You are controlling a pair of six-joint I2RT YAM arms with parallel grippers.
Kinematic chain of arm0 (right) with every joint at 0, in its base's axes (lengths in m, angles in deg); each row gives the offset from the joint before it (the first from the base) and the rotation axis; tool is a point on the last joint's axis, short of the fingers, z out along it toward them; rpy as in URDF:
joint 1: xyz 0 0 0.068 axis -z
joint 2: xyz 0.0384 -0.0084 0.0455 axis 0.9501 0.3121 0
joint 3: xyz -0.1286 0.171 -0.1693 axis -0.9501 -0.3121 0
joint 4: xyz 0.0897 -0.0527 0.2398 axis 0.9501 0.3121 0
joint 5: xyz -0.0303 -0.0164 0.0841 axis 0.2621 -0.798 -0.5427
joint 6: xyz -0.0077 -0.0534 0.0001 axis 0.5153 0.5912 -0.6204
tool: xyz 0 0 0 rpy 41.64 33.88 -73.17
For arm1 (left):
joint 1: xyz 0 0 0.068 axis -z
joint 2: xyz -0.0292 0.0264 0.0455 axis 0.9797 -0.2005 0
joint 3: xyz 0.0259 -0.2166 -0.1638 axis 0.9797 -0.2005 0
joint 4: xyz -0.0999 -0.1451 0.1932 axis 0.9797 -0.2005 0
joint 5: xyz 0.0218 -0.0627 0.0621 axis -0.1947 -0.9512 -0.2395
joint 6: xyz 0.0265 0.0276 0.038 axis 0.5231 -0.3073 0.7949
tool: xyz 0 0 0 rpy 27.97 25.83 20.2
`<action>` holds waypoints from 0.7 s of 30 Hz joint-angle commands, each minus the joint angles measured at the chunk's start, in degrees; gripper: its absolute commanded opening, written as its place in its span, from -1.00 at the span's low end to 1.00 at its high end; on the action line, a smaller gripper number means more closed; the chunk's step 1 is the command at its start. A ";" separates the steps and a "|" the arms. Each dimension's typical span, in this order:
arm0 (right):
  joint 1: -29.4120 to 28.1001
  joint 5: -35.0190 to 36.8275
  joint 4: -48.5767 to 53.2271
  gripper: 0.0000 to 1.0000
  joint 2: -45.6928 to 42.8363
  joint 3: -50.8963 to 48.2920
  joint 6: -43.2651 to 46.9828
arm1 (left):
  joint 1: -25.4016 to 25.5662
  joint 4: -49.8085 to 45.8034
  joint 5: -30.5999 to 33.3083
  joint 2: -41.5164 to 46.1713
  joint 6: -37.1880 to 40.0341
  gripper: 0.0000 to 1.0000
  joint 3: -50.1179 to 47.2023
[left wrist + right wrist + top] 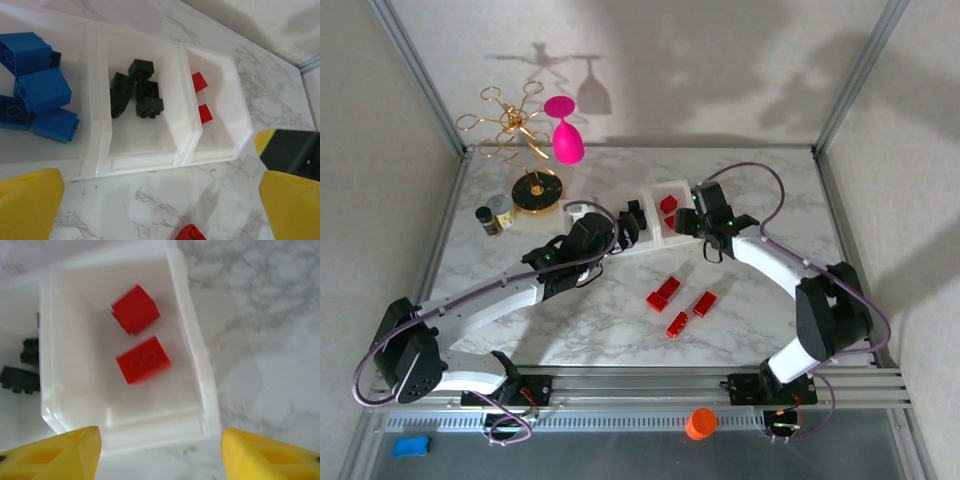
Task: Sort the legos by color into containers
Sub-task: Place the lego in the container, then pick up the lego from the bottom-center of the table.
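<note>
The containers [665, 238] are a white three-compartment tray at the middle back of the marble top. In the left wrist view the tray [145, 164] holds blue legos [37, 95] on the left, black legos [136, 95] in the middle and two red legos [204, 113] on the right. My right gripper [160, 450] hangs open over the near wall of the red compartment [195, 355], above two red bricks [143, 359]; the nearer one is blurred. My left gripper [160, 205] stands open and empty just in front of the tray. Several red legos [677, 324] lie loose on the marble.
A gold stand [510, 125], a pink glass [563, 130], a gold round base [536, 190] and small jars [495, 215] stand at the back left. An orange cap [700, 423] and a blue block [410, 446] lie below the front rail.
</note>
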 commanded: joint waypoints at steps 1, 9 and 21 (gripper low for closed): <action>-1.31 2.06 4.96 0.36 -4.43 -4.42 -3.54 | 0.96 -0.10 -1.66 1.75 0.46 0.99 -2.44; -5.53 3.92 6.36 0.53 -11.68 -16.44 -13.11 | 3.63 1.60 -2.10 2.61 -1.39 0.99 -5.73; -12.30 8.03 7.30 0.68 -13.47 -23.95 -26.82 | 6.59 0.38 -0.35 -1.51 -2.70 0.99 -3.30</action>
